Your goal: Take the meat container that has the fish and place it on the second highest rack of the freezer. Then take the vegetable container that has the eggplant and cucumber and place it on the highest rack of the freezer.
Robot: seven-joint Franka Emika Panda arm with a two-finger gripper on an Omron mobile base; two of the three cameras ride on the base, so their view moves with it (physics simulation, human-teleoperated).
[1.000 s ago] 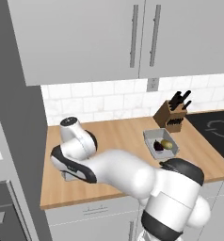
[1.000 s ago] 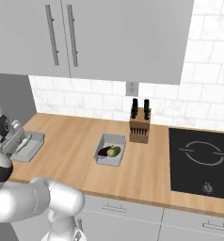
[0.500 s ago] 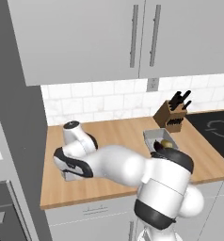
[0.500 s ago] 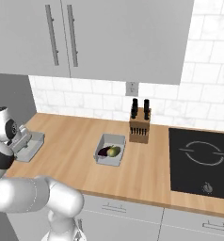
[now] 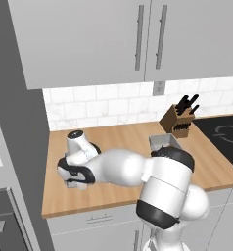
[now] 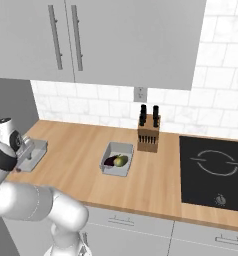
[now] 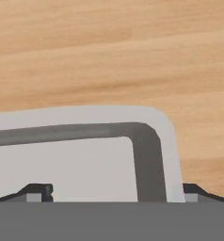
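A wooden counter [image 5: 118, 137] crosses the left base view; the gripper [image 5: 75, 182] hangs at lower left. In the right base view, the meat container [image 6: 35, 152] sits far left and the vegetable container [image 6: 117, 159] at centre, eggplant [image 6: 110, 161] beside cucumber [image 6: 121, 160]. In the hand view, released fingers [image 7: 38, 192] straddle a tray corner. Neither container is shelved yet.
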